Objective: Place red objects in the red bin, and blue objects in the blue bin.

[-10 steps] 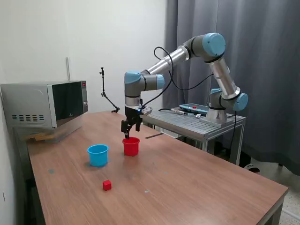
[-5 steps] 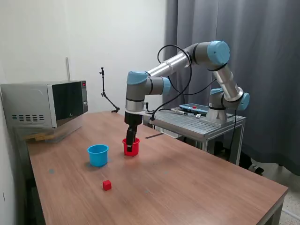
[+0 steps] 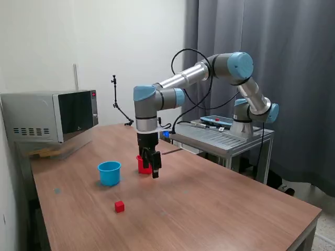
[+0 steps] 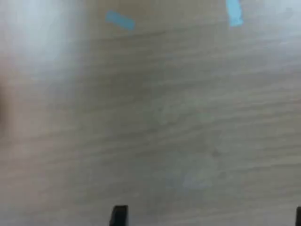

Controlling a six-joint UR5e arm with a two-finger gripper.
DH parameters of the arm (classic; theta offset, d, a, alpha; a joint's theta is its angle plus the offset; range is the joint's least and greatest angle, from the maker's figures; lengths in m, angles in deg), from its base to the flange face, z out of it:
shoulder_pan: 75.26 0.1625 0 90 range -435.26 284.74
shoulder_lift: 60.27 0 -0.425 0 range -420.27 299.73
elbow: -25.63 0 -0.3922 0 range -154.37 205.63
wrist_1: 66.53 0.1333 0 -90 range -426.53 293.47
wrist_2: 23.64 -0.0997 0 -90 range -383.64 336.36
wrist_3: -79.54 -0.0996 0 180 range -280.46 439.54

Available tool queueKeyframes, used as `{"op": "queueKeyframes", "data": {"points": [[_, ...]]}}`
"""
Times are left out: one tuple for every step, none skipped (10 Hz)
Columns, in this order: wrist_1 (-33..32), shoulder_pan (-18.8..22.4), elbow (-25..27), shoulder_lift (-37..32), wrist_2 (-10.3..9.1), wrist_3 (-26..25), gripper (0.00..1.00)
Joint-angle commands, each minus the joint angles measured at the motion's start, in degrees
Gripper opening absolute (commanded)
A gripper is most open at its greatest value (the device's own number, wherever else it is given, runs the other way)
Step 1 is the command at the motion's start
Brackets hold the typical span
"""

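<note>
Hanging well above the table (image 3: 209,204), the claw (image 3: 151,166) points straight down beside the upright red cup (image 3: 142,165), fingers spread, holding nothing.

A brown wood-grain bench (image 3: 209,198) carries a light blue cup (image 3: 109,172), a red cup (image 3: 142,164), a small red cube (image 3: 120,206) and two light blue tape strips (image 4: 120,20).

text: none legible | microwave (image 3: 49,116): panel marks too small to read | wrist view: blurred
</note>
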Motion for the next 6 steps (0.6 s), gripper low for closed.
{"op": "queueKeyframes", "data": {"points": [[0.33, -0.48, -6.17, 3.28, 0.07, 3.52, 1.00], [0.24, -0.57, -8.80, 4.68, 0.07, 3.35, 1.00], [0.15, -0.57, -9.87, 5.92, 0.16, 2.91, 1.00], [-0.81, -0.57, -9.97, 6.28, 0.07, 2.47, 1.00], [-3.95, -0.40, -11.37, 7.41, -0.36, 2.47, 1.00], [-4.24, -0.40, -12.34, 8.38, -0.45, 2.47, 1.00]]}}
